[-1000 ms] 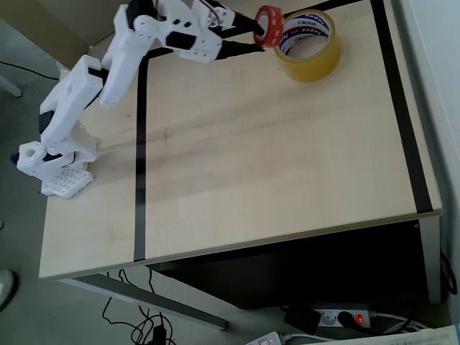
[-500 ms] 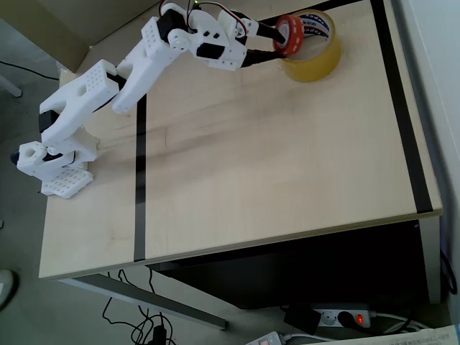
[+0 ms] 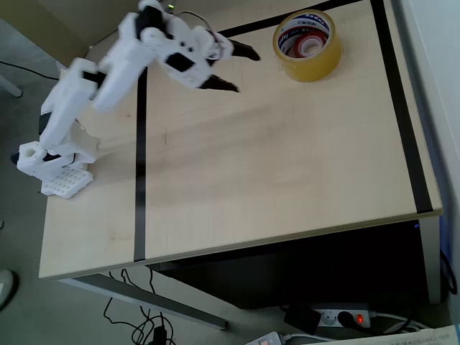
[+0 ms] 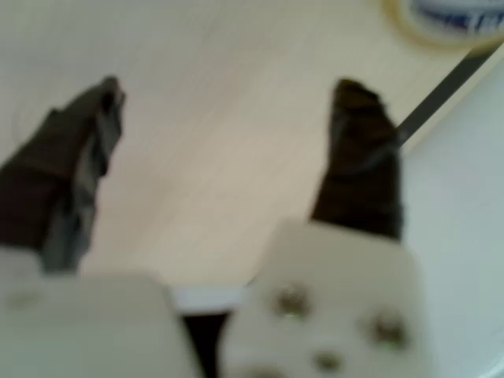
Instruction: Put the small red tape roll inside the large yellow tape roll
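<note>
1. In the overhead view we see the small red tape roll (image 3: 310, 46) lying inside the hollow of the large yellow tape roll (image 3: 307, 44), near the table's (image 3: 287, 165) far edge. Earlier the red roll was still pinched in the jaws, right at the yellow roll's rim.
2. Our gripper (image 3: 236, 68) has let go and pulled back to the left; it is now apart from both rolls, its dark fingers spread wide and holding nothing.
3. The wrist view confirms this: the gripper (image 4: 228, 118) frames bare wood between its fingers, with the yellow roll's edge (image 4: 441, 24) at the top right.
4. We judge the placement done, with only the arm's retreat remaining.
</note>
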Controlling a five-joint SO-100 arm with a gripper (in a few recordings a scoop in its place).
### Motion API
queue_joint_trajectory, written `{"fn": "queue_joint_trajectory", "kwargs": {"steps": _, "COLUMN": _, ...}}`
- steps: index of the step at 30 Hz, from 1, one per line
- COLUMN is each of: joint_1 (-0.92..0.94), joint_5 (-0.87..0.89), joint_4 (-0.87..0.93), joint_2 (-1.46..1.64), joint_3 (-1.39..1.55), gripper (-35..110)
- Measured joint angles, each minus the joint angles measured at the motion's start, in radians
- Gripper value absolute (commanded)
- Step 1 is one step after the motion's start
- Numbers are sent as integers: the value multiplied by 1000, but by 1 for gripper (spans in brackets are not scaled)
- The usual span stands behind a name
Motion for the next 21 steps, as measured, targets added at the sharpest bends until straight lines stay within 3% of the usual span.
{"fn": "queue_joint_trajectory", "kwargs": {"steps": 6, "joint_1": 103, "joint_5": 0, "joint_4": 3, "joint_2": 382, "joint_3": 360, "gripper": 0}}
{"fn": "queue_joint_trajectory", "kwargs": {"steps": 16, "joint_1": 218, "joint_5": 11, "joint_4": -17, "joint_2": 985, "joint_3": 799, "gripper": 0}}
{"fn": "queue_joint_trajectory", "kwargs": {"steps": 21, "joint_1": 281, "joint_5": 31, "joint_4": -279, "joint_2": 1477, "joint_3": 1316, "gripper": 1}}
